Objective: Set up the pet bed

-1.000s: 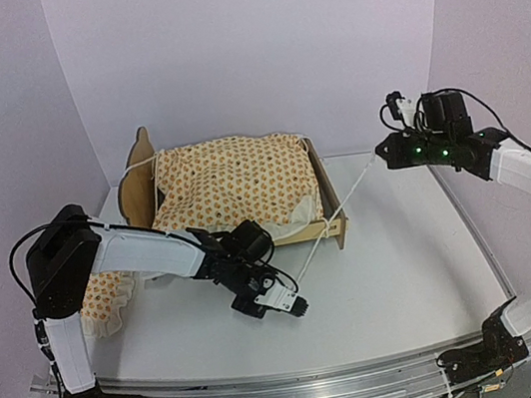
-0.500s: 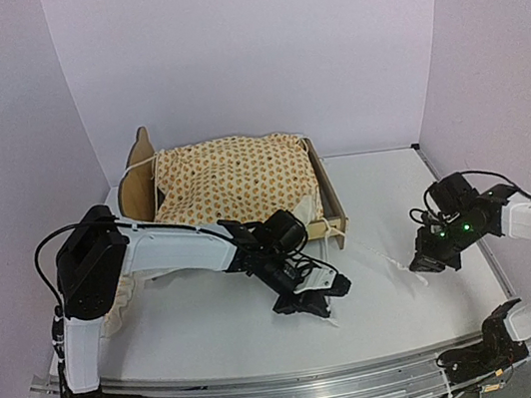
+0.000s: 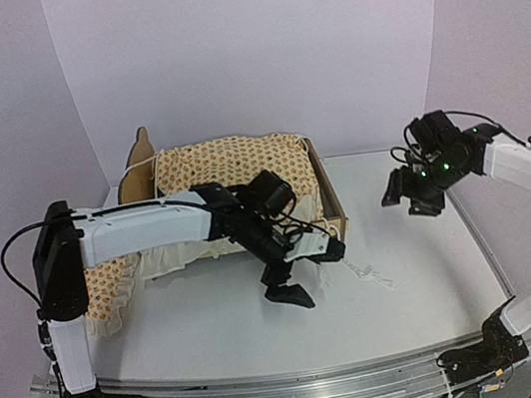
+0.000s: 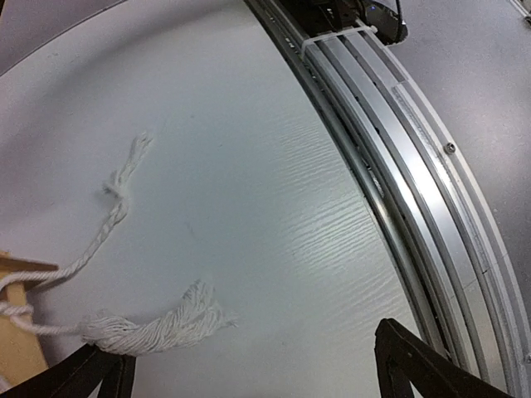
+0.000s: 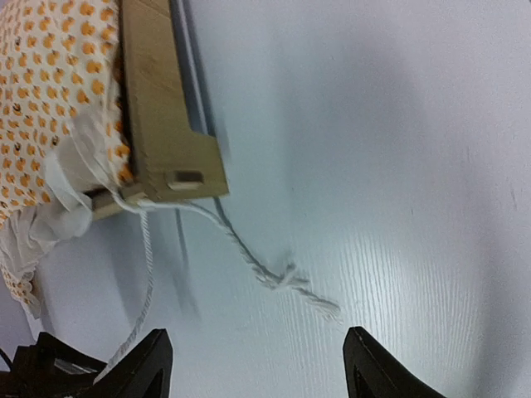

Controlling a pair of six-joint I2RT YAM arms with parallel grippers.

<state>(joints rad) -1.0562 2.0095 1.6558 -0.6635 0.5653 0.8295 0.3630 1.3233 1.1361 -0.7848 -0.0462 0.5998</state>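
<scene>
Top external: pet bed (image 3: 231, 169) at table's (image 3: 442, 292) far-left corner, long axis left-right, headboard left; near rail partly hidden by L arm. We find left gripper (image 4: 249, 352) and right gripper (image 5: 255, 352) spread, empty.

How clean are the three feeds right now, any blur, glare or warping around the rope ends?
Left wrist: sharp, the frayed white cotton rope crisp, but the aluminium rail bows from wide-angle distortion. Right wrist: slightly smeared, the light-wood bed frame corner and rope soft. Top external: even, soft light, faint shadows, no glare.
</scene>
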